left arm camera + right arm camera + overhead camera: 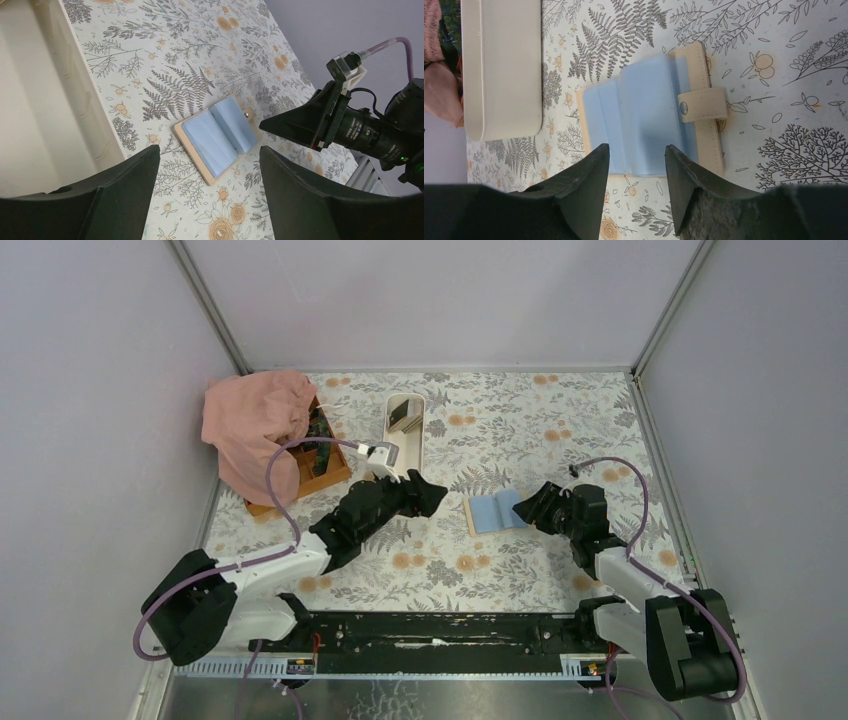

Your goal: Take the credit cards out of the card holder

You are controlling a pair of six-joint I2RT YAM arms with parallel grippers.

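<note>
Wallet (493, 511) lies open on the flowered table (560, 430), blue sleeves up, its tan strap (702, 105) folded across one side. The right gripper (528, 508) is at its right edge with jaws apart, the tips over the blue sleeves; whether they touch cannot be told. The left gripper (432, 494) sits just left of the wallet beside the near end of the white tray (417, 448), jaws spread wide and holding nothing. A dark card (405, 412) lies in the tray's far end. A pink cloth (250, 420) drapes a wooden box (325, 468) at far left.
</note>
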